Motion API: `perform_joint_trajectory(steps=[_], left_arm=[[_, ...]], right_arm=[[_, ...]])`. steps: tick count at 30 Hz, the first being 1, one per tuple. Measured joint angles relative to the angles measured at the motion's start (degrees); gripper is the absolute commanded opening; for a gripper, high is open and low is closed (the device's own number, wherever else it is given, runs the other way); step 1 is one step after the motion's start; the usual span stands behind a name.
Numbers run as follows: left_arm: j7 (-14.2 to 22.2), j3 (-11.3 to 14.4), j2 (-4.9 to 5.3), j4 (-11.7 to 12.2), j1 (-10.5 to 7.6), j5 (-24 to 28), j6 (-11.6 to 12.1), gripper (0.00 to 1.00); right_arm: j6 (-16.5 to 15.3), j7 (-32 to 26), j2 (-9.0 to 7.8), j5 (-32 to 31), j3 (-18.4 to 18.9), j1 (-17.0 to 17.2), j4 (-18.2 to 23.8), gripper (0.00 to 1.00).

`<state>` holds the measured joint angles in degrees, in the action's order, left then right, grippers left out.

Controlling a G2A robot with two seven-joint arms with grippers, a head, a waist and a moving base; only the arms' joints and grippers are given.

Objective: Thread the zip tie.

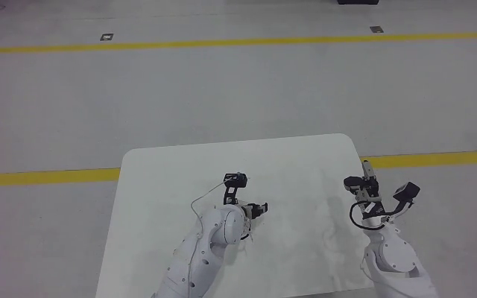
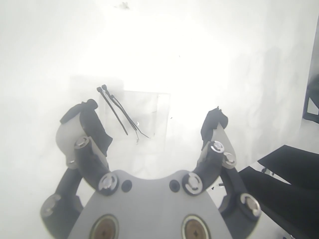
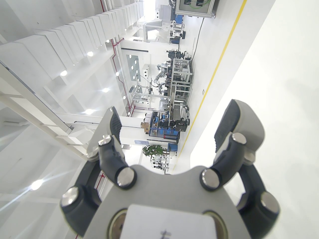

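Observation:
A few black zip ties [image 2: 117, 113] lie together on the white table [image 2: 199, 50], their heads pointing away from my left gripper [image 2: 153, 108]. That gripper hangs just above the table, open, with nothing between its fingers; the ties lie a little ahead, nearer one finger [image 2: 84, 118]. In the top view the left gripper [image 1: 250, 195] is over the table's [image 1: 298, 164] middle front. My right gripper [image 1: 380, 188] is at the table's right edge, lifted, open and empty. In its own view the right gripper [image 3: 172, 108] faces out along the table edge [image 3: 274, 75] toward the hall.
A small dark speck [image 2: 124, 5] lies on the table farther ahead of the left gripper. Dark parts of the left arm's own mount sit over the table beside it. Grey floor with yellow lines [image 1: 223, 43] surrounds the table.

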<state>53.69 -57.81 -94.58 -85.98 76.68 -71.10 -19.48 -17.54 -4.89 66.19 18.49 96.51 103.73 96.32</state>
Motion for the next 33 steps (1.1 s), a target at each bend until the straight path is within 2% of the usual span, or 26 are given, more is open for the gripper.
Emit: perform_joint_trajectory(steps=[5, 6, 9, 14, 18, 21, 23, 27, 33], left_arm=[[-1.20, 0.79, -0.02, 0.05, 0.33, 0.01, 0.00, 1.00], [-1.20, 0.91, -0.05, 0.04, 0.35, -0.12, 0.00, 0.95], [-0.74, 0.94, -0.23, 0.19, 0.52, -1.25, 0.00, 0.70], [1.24, -0.18, -1.03, 0.47, 0.80, -3.81, 0.00, 0.54], [3.27, -2.07, -2.28, 0.79, 1.08, -5.45, 0.00, 0.49], [4.37, -3.39, -3.59, 1.05, 1.30, -6.92, 0.00, 0.49], [5.09, -4.10, -4.37, 1.30, 1.21, -8.30, 0.00, 0.53], [7.16, -4.41, -4.86, 2.51, 0.13, -9.88, 0.00, 0.56], [8.00, -4.82, -5.71, 5.19, -1.34, -10.76, 0.00, 0.50]], right_arm=[[0.00, 0.00, 0.00, 0.00, 0.00, 0.00, 0.00, 1.00], [0.00, 0.00, 0.00, 0.00, 0.00, 0.00, 0.00, 1.00], [0.00, 0.00, 0.00, 0.00, 0.00, 0.00, 0.00, 1.00], [0.00, 0.00, 0.00, 0.00, 0.00, 0.00, 0.00, 1.00], [0.00, 0.00, 0.00, 0.00, 0.00, 0.00, 0.00, 1.00], [0.00, 0.00, 0.00, 0.00, 0.00, 0.00, 0.00, 1.00], [0.00, 0.00, 0.00, 0.00, 0.00, 0.00, 0.00, 1.00], [0.00, 0.00, 0.00, 0.00, 0.00, 0.00, 0.00, 1.00], [0.00, 0.00, 0.00, 0.00, 0.00, 0.00, 0.00, 1.00]])
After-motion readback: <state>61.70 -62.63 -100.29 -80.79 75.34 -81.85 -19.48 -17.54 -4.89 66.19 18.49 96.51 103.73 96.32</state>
